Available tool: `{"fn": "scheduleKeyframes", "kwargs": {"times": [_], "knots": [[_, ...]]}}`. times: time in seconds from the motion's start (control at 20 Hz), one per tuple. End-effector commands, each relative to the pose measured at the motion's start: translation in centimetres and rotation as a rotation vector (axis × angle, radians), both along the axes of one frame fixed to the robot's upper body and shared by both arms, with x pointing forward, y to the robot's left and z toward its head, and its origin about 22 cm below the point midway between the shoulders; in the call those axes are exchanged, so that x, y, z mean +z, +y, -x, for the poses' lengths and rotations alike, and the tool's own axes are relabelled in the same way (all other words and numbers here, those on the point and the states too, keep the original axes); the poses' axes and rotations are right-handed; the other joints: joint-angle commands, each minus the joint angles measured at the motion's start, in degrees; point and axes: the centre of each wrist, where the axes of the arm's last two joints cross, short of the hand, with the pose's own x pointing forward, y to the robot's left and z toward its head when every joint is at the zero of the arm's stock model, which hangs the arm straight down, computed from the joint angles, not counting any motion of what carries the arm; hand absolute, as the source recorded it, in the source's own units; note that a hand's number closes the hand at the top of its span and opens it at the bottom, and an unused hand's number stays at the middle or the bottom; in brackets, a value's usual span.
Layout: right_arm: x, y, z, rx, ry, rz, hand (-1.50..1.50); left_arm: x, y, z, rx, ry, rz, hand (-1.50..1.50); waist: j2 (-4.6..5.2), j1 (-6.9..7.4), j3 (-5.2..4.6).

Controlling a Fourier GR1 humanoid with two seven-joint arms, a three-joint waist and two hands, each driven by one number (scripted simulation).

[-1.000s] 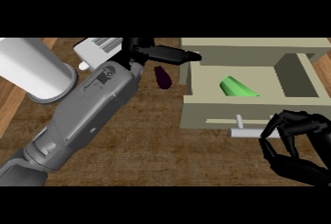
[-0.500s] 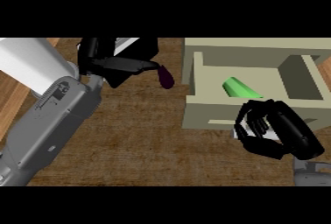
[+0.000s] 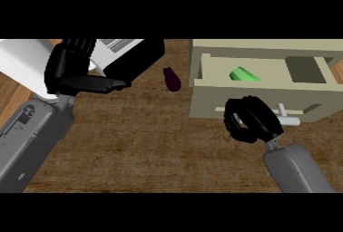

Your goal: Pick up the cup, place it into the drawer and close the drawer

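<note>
The beige drawer [image 3: 209, 100] stands pulled out at the upper right, and the green cup [image 3: 242, 74] lies inside it on the left side. My right hand [image 3: 251, 118] is against the drawer's front panel, just left of the white handle [image 3: 289, 119], its fingers loosely bent and holding nothing. At the upper left my left hand [image 3: 79, 71] rests open, fingers up and thumb pointing right, away from the drawer.
A dark purple eggplant [image 3: 172, 79] lies on the brown counter [image 3: 154, 149] just left of the drawer. A large white cylinder [image 3: 23, 63] and a white striped object [image 3: 119, 47] sit at the upper left behind my left hand.
My right hand has come up from the lower right to the drawer's front beside the handle. The left forearm has swung to the left. The cup stays in the drawer.
</note>
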Motion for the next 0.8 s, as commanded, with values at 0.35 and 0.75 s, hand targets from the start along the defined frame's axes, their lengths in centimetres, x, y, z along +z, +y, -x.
{"fn": "scheduleKeyframes", "kwargs": {"times": [0.35, 0.75], "knots": [[-2.6, 1.7, -8.1, -0.030, 0.061, 0.028, 1.50, -0.7, 4.3, 4.8, -0.010, 0.012, -0.001, -1.50, 0.20, 0.69, 0.06], [-1.8, -3.2, -10.6, -0.083, 0.104, 0.018, 1.50, -1.9, 6.3, 3.4, -0.014, -0.006, 0.012, -1.50, 1.46, 1.38, 0.09]]}}
